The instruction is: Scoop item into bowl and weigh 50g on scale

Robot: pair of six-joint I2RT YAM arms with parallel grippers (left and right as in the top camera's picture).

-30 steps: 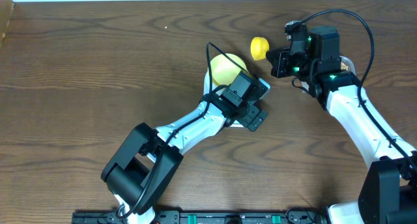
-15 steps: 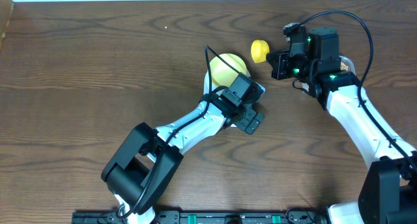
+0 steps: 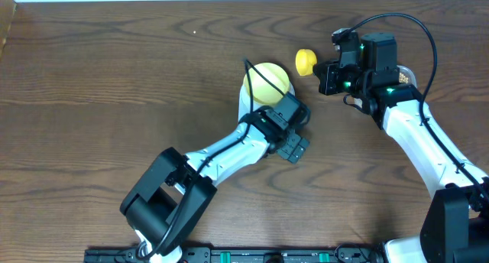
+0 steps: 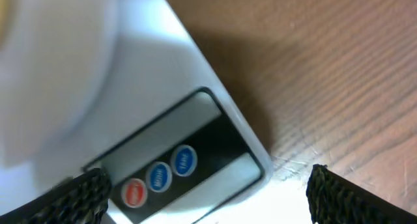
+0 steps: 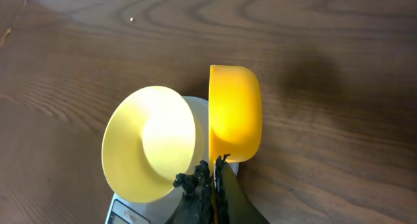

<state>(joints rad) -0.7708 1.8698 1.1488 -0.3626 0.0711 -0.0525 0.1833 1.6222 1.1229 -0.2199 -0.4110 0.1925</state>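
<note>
- You find the bowl a little right of the middle of the tabletop, closer to the far edge than to the near edge.
- The bowl stands on the scale. In the overhead view the left arm covers most of the scale.
- Your left gripper is over the end of the scale that is turned toward the near edge, where the buttons are. Its two fingers are spread wide, one at each lower corner of the left wrist view, and they grasp nothing. Whether they touch the scale, you cannot tell from this blurred view.
- Between these fingers you see a red button and two blue buttons in one row, on a dark panel.
- Your right gripper is clenched on the scoop, with the fingers pressed together at its lower rim.
- The scoop is turned on its side. It is just beside the bowl's rim, on the side toward the right edge of the tabletop.
- In the overhead view a small strip of wood shows between the scoop and the bowl, so they do not touch.
- The right arm reaches in from the near right corner.
</note>
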